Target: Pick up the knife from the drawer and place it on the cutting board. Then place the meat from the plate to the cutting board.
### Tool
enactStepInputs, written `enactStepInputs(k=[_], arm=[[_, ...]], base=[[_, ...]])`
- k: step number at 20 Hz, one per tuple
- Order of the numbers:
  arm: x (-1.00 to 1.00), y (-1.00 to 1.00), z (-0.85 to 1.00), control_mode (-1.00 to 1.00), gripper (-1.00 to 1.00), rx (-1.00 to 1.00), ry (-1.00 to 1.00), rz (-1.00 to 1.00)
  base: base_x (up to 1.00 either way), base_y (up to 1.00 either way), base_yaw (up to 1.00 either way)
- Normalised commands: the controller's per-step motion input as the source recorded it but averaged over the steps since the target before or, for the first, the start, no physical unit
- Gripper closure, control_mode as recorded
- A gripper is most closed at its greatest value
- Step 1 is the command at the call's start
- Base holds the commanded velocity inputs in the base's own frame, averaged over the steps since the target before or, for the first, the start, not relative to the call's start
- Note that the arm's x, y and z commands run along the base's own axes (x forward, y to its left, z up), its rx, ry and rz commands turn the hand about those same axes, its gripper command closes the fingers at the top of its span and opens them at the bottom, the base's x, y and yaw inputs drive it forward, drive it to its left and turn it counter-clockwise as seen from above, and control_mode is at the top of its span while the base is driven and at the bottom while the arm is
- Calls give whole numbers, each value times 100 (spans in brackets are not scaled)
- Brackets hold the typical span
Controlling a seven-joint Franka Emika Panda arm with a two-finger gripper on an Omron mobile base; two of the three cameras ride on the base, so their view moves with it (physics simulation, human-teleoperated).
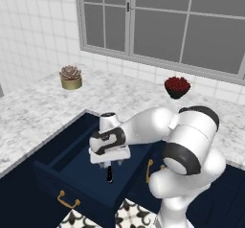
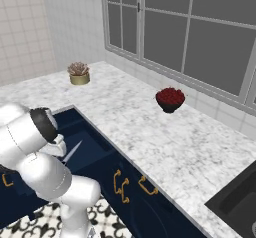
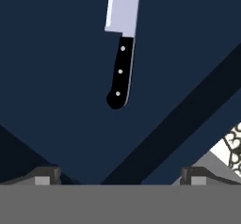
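The navy drawer [image 1: 72, 167] stands pulled open below the marble counter, its brass handle at the front. The knife [image 3: 120, 70] lies flat on the drawer floor, black handle toward my hand and silver blade [image 3: 123, 6] pointing away. In the left base view the knife's handle [image 1: 109, 173] shows just under my hand, and in the right base view the blade tip [image 2: 73, 151] pokes out beside my arm. My gripper [image 3: 121, 176] [image 1: 110, 164] hovers over the drawer, open and holding nothing, a short way above the handle. The cutting board, the meat and the plate are out of view.
On the marble counter [image 1: 38, 107] stand a potted succulent [image 1: 71, 77] [image 2: 79, 73] and a dark bowl of red fruit [image 1: 177, 86] [image 2: 170, 99]. Navy cabinet doors with brass handles [image 2: 122, 186] run to the right. A dark sink [image 2: 237, 197] sits at the far right.
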Motion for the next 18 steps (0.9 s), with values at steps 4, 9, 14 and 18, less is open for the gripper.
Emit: enactStepInputs(k=[4, 9, 14, 18], arm=[[31, 4, -39, -100, -100, -1, 0, 0], [27, 2, -37, -100, -100, 0, 0, 0], [13, 12, -34, -100, -100, -3, 0, 0], [12, 3, -37, -100, -100, -1, 0, 0]], base=[[0, 0, 0], [0, 0, 0], [0, 0, 0], [0, 0, 0]])
